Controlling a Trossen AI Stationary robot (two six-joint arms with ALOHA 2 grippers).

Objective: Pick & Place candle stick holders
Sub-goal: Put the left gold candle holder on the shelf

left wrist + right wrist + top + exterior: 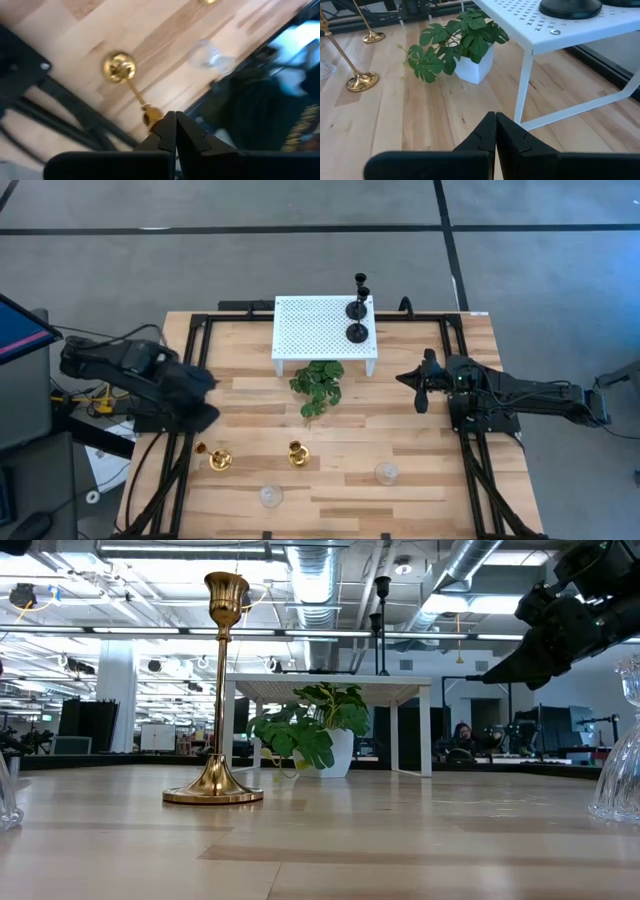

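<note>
The wooden counter (400, 435) carries a white perforated stand (315, 328) at its far edge, with two black candle stick holders (357, 320) on its right side. A potted plant (317, 387) sits just before it. Two gold holders (297, 452) and two clear glass ones (386, 473), faint from above, stand along the near side. The left gripper (205, 395) and the right gripper (408, 378) hover empty, fingers pressed together.
</note>
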